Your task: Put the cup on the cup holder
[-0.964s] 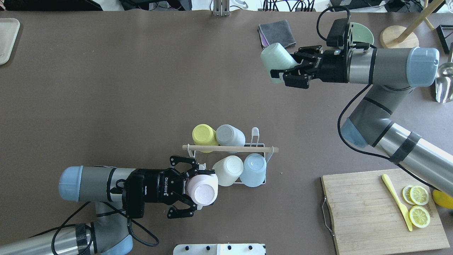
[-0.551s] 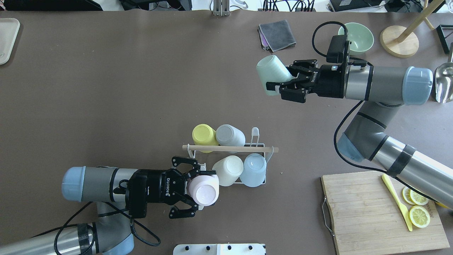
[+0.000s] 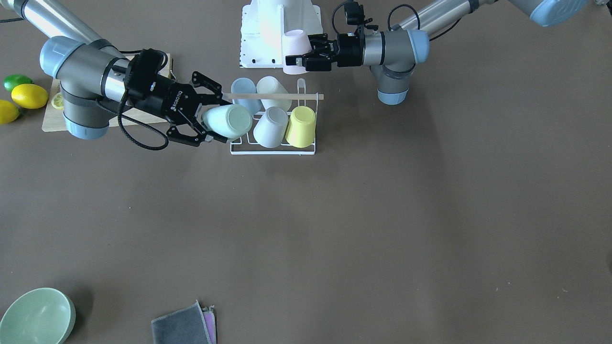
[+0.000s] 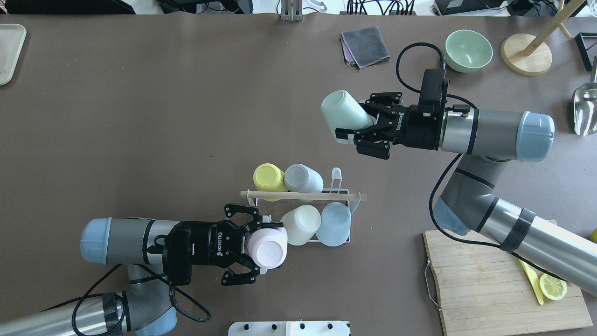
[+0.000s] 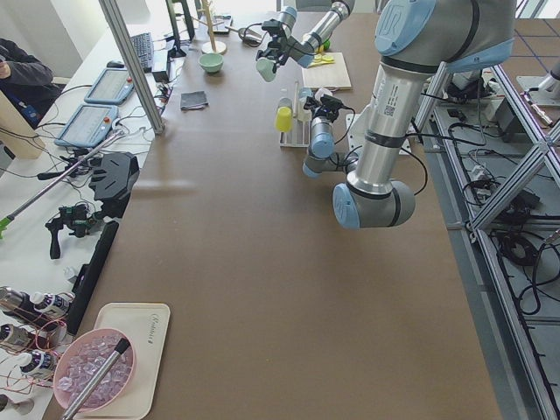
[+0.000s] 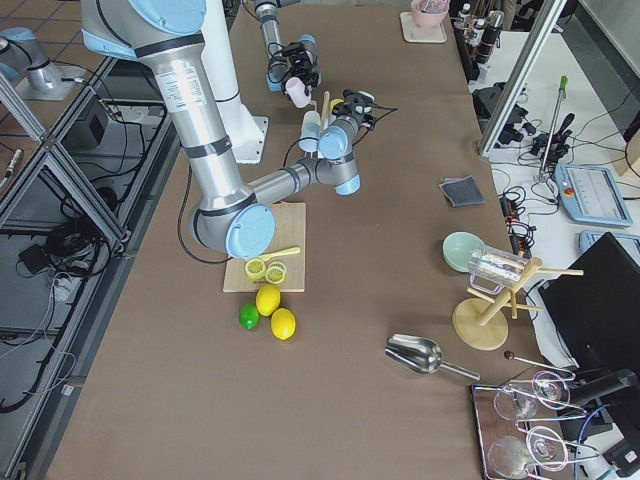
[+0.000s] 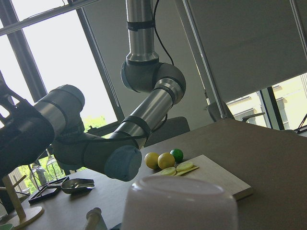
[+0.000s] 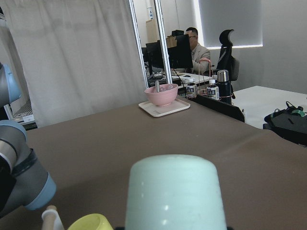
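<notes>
- my left pincer (image 4: pixel 265 246) is clamped across the wall of the pink cup (image 4: pixel 268 251), mouth down, at the cup holder (image 4: pixel 303 196) end nearest that arm.
- my right pincer (image 4: pixel 355 123) is clamped on the mint cup (image 4: pixel 342 113), tilted, base leading, in the air on the holder's far side.
- four cups already sit on the holder: yellow (image 4: pixel 268 178), grey (image 4: pixel 303 178), cream (image 4: pixel 300 225), blue (image 4: pixel 334 223). one bare prong (image 4: pixel 336 175) shows at the far corner beside the grey cup.
- handling, my guess: cups look like light, stiff, smooth plastic. not fragile but slippery, so grip across the wall near the rim and keep the mouth clear for the prong.
- the holder is thin wire and probably light, so a side bump could slide or tip it.
- overhead shows the mint cup well apart from the holder. the front-facing view puts the mint cup (image 3: pixel 229 120) right against its end, so it must be high up.
- the left side view confirms the mint cup (image 5: pixel 267 68) is raised.
- my right wrist cam shows only the mint cup's base (image 8: pixel 175 191) and a bit of the yellow cup (image 8: pixel 91 221), no prong target.
</notes>
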Robot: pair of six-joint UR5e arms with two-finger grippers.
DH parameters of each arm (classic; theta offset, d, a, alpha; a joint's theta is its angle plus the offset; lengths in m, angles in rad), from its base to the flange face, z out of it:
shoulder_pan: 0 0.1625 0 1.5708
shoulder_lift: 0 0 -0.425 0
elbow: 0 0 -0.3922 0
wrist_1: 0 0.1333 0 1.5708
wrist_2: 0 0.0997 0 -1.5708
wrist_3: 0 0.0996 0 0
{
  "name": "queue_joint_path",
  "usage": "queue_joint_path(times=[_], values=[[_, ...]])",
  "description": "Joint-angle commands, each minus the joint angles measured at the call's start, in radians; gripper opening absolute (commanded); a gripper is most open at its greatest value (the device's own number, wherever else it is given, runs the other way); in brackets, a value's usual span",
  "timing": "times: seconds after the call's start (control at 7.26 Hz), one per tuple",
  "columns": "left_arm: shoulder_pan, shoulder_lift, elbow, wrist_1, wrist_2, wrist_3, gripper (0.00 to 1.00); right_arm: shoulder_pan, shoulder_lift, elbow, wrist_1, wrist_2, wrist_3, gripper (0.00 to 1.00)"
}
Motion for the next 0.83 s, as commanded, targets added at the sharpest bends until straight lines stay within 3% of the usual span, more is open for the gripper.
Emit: queue_joint_path(times=[0.0,0.69], values=[[-0.008,-0.002,0.001,-0.003,0.008,-0.004,0.51,-0.078,-0.070,0.075,0.003,-0.041,-0.093,0.49],[-0.008,-0.002,0.026,-0.010,0.071,-0.010,0.51,-0.101,-0.086,0.071,0.019,-0.046,-0.177,0.49]])
